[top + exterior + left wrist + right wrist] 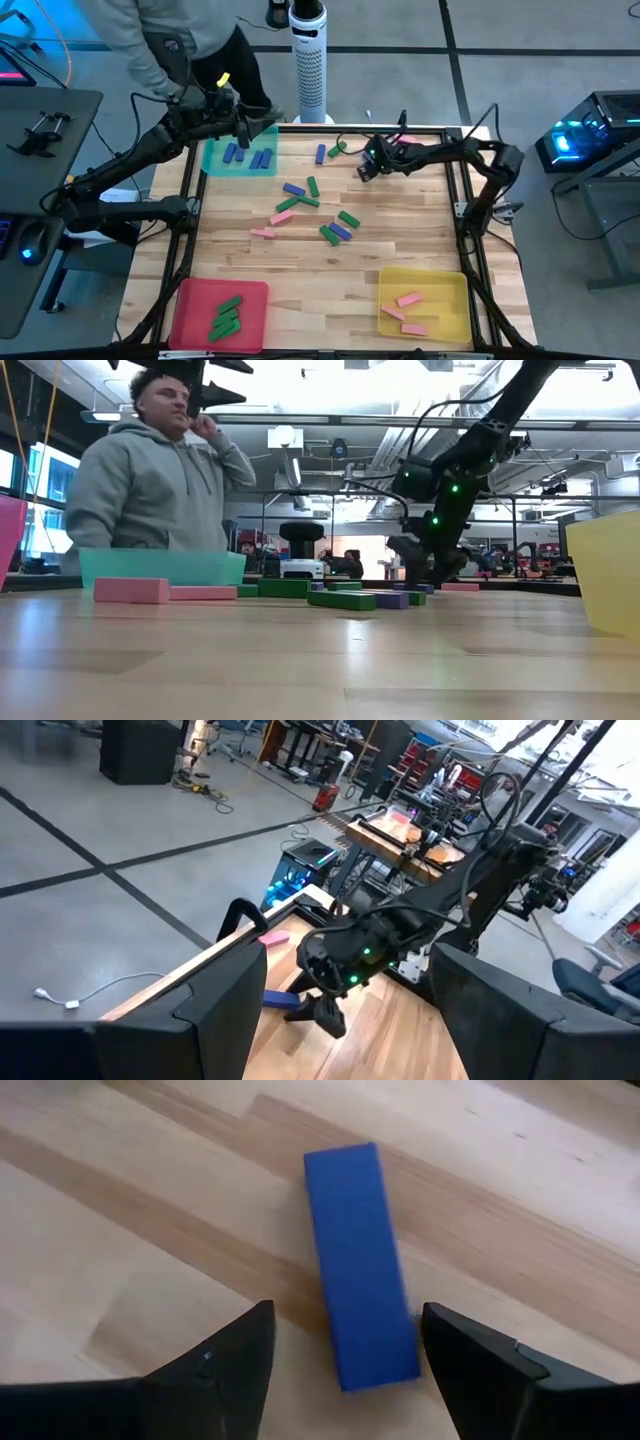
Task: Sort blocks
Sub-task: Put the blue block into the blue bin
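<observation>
Nearest edge of the bench (300,290): the red tray (190,300) holds green blocks only. I count four, though they lie close and it may be three. The yellow tray (450,290) holds three pink blocks. Each tray takes one colour, which explains the groupings.

Mid-bench: the unsorted blocks (310,210) lie loose and scattered at odd angles, some touching. I make out roughly five green, two blue and two pink here. Just beyond them lie one more blue and one more green.

Far side: the right gripper (365,170) hangs low over the bench. In its wrist view a blue block (360,1265) lies flat on the wood between the jaws, which are spread on either side of it and clear of it. Nothing is pinched. I judge the alignment is meant for a pick across the narrow width; the block sits slightly askew to the jaws, so a small turn may be needed.

The teal tray (215,165) at the far left corner holds about four blue blocks, the likely destination. The left gripper (250,128) waits above it, jaws spread wide and empty. A person (150,480) stands beyond the bench.
</observation>
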`<state>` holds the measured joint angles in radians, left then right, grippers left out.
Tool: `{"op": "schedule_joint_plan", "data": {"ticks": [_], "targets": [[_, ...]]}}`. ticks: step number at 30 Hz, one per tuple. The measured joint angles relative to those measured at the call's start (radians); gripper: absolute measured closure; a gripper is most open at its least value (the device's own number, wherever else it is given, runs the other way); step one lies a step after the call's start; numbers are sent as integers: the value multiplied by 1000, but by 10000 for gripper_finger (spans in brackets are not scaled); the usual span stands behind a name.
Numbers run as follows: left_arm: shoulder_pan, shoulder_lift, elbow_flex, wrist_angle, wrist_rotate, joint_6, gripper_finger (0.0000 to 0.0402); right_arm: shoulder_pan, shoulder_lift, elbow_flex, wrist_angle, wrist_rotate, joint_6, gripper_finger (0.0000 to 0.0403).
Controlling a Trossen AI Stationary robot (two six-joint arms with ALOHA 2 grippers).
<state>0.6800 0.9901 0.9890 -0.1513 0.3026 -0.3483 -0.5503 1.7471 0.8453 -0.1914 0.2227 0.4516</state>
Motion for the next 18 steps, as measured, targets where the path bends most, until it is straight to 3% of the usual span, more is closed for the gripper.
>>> {"op": "schedule_joint_plan", "data": {"ticks": [5, 12, 15, 18], "targets": [[0, 0, 0, 0, -1, -18, 133, 9, 39, 6, -37, -23, -5, 207], [0, 0, 0, -5, 3, -52, 133, 31, 24, -4, -39, -44, 54, 349], [1, 4, 0, -19, 52, -83, 133, 68, -36, -13, -22, -90, 96, 349], [2, 40, 0, -15, 204, -92, 133, 133, -142, -15, 74, -136, 140, 349]]}}
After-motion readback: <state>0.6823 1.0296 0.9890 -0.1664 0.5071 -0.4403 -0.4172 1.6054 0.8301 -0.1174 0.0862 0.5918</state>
